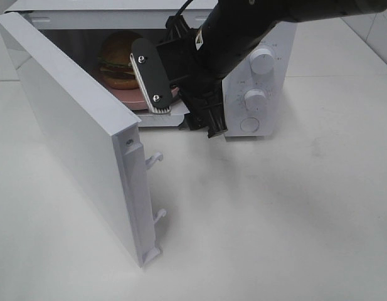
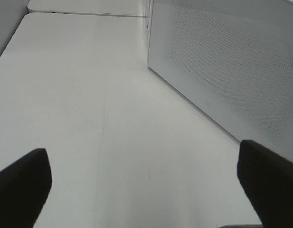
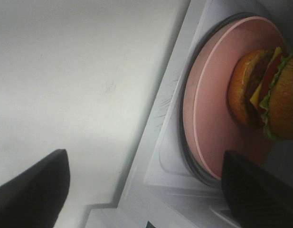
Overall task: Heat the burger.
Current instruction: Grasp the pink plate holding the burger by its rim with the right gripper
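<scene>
A matte white tabletop carries a white microwave whose door swings wide, two hook latches jutting from its free edge. Pale tiled wall shows at the top corners of the high view.

The right gripper hovers at the oven mouth, its dark fingers spread wide with nothing between them. Just beyond its fingertips, inside the cavity, sits the burger on a pink round plate, which rests on the turntable.

The high view shows the black arm crossing in front of the control panel with its two round knobs, and a ribbed pale pad on one finger; there the burger is slightly hidden behind that finger. The right wrist view alone shows the burger's layers: glossy golden-brown bun, frilly green lettuce, yellow cheese, red slice, dark patty, and the plate's smooth raised rim.

The left wrist view shows only what the others miss: the left gripper, fingers set wide apart and empty, low over bare tabletop, with the microwave's finely perforated door front just beside it.
</scene>
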Available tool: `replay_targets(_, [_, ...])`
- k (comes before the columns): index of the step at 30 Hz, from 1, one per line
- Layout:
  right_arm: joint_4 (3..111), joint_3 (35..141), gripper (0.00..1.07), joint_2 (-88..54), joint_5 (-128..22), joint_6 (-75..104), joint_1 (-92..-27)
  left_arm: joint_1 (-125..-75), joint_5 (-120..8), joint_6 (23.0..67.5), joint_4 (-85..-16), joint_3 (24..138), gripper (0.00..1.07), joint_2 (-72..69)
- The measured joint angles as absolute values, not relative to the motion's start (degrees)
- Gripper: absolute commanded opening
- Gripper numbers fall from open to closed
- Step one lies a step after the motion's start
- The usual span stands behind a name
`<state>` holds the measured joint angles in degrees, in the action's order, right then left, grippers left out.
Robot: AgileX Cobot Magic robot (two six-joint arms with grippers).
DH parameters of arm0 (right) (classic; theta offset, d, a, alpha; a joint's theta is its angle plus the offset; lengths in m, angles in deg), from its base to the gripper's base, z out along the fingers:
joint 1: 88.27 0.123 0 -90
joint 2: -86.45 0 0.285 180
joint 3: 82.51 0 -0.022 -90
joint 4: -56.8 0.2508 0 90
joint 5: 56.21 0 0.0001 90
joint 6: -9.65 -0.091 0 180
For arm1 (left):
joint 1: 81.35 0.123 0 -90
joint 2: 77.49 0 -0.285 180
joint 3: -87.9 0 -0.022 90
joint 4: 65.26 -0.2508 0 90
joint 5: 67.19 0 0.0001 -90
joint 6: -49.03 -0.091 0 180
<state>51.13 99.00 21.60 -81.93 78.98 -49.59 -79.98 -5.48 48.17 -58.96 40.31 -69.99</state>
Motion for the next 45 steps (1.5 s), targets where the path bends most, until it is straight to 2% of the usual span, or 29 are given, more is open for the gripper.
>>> replay_targets(9, [49.4, 102.1, 0.83, 26.1, -80.4, 74.9, -49.6, -80.0, -5.5, 48.2, -59.0, 40.3, 1.01, -70.0])
replay_targets(32, [48.6, 118.0, 0.83, 40.6, -80.2, 69.5, -49.6, -80.0, -5.5, 48.2, -59.0, 40.3, 1.01, -70.0])
replay_targets(45, [48.6, 129.8, 0.82, 49.0, -84.9, 68.1, -49.6, -80.0, -5.5, 48.2, -59.0, 40.3, 1.01, -70.0])
